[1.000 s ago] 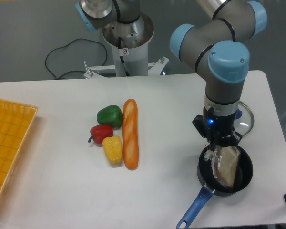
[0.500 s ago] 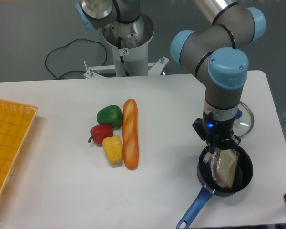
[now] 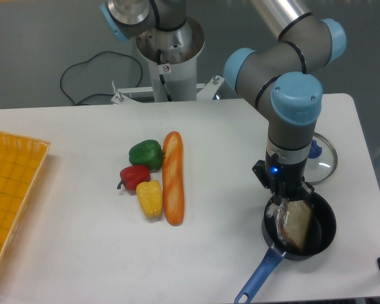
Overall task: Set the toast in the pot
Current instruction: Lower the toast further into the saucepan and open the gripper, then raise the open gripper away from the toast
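You see that the task is almost finished: the toast (image 3: 292, 224), a slice in shiny clear wrap, is already inside the pot (image 3: 325, 229), the small black saucepan with the blue handle that stands at the near right part of the counter (image 3: 69, 253). The slice does not look to lie flat; it seems to lean, with its upper edge up by the hand (image 3: 286, 199) and its lower part down on the bottom of the pot, a bit toward the handle side. The hand hangs directly above the far rim of the pot, pointing down, and it is at the top of the wrapped slice. From this camera I cannot tell if its fingers are pressed on the wrap or already apart, because the wrist and the shine of the wrap hide them. In my judgement, what is left is small: the hand must let the slice go, if it has not, and then rise straight up out of the pot without dragging the wrap with it. The glass lid (image 3: 323, 158) behind the pot, the baguette (image 3: 173, 178) and the three peppers (image 3: 142, 174) are well apart from this work.
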`<action>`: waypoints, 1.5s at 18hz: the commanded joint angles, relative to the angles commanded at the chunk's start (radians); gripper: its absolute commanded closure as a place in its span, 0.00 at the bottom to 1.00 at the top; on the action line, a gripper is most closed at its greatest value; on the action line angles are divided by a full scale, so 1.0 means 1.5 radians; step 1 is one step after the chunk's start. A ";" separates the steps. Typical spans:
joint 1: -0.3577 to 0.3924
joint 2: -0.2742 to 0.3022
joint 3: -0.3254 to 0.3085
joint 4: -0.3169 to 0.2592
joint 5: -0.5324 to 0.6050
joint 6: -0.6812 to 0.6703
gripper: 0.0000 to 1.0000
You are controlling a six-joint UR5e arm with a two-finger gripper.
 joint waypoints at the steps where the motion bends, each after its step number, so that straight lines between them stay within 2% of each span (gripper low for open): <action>1: 0.000 -0.001 0.000 0.000 0.001 0.000 1.00; 4: -0.002 -0.003 -0.006 0.002 0.017 0.000 1.00; 11: -0.004 -0.004 -0.031 0.033 0.020 0.000 0.99; 12: -0.005 -0.006 -0.032 0.033 0.020 0.000 0.87; 13: -0.005 -0.007 -0.032 0.033 0.020 0.000 0.83; 15: -0.006 -0.007 -0.033 0.033 0.020 0.011 0.67; 17: -0.006 -0.006 -0.037 0.033 0.021 0.050 0.43; 21: -0.005 -0.003 -0.039 0.033 0.021 0.075 0.21; 25: -0.006 0.006 -0.044 0.032 0.021 0.076 0.07; 26: -0.005 0.010 -0.050 0.032 0.022 0.076 0.00; 27: -0.003 0.015 -0.058 0.033 0.022 0.076 0.00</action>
